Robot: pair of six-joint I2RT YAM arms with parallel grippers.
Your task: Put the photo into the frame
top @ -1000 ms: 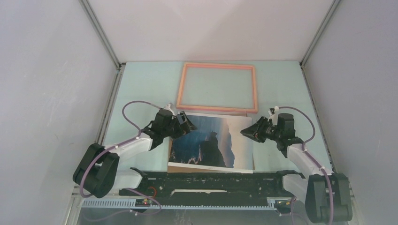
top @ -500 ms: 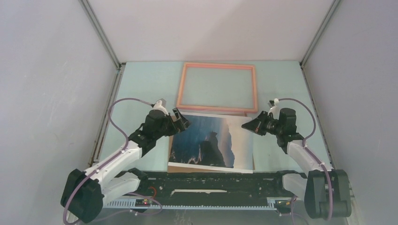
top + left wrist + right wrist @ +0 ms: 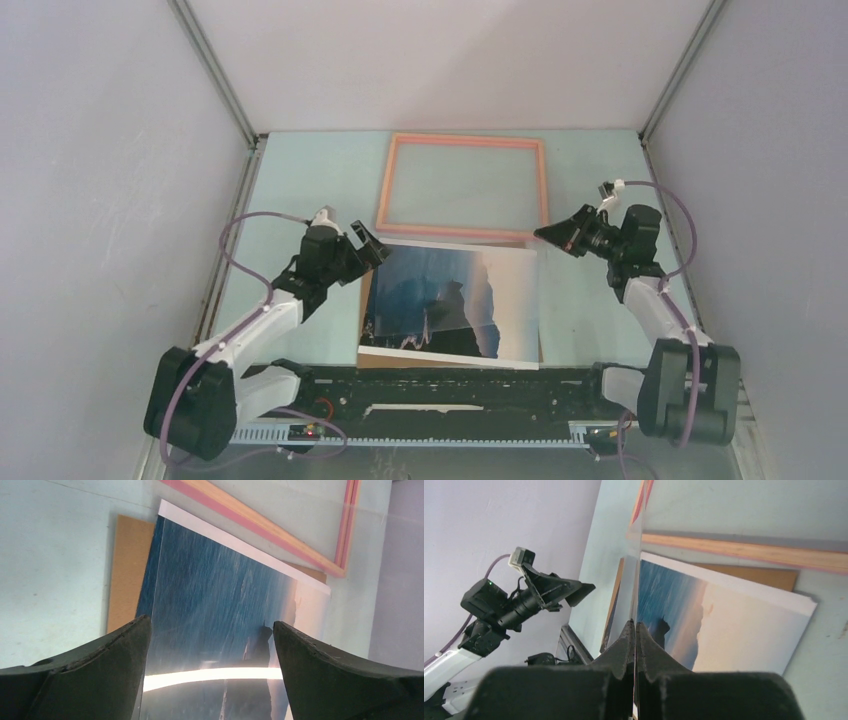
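Observation:
The photo (image 3: 505, 300) lies face up on a brown backing board (image 3: 541, 348), just in front of the salmon-pink frame (image 3: 384, 190). My right gripper (image 3: 548, 232) is near the photo's far right corner. It is shut on the edge of a thin clear sheet (image 3: 638, 580), which the right wrist view shows edge-on, running out from the fingertips. That sheet (image 3: 210, 675) slants over the photo (image 3: 312, 605) and carries a bright strip of glare. My left gripper (image 3: 372, 250) hangs open over the photo's left edge with nothing held. The frame's border (image 3: 250, 522) runs behind.
A black rail (image 3: 440, 385) crosses the near edge between the arm bases. Grey walls close in the green table on three sides. The board (image 3: 127, 570) sticks out left of the photo. The left arm (image 3: 524, 600) shows in the right wrist view.
My right gripper shut on the clear sheet and moved back and to the right, lifting it. My left gripper rose a little and moved left and away from me, still open.

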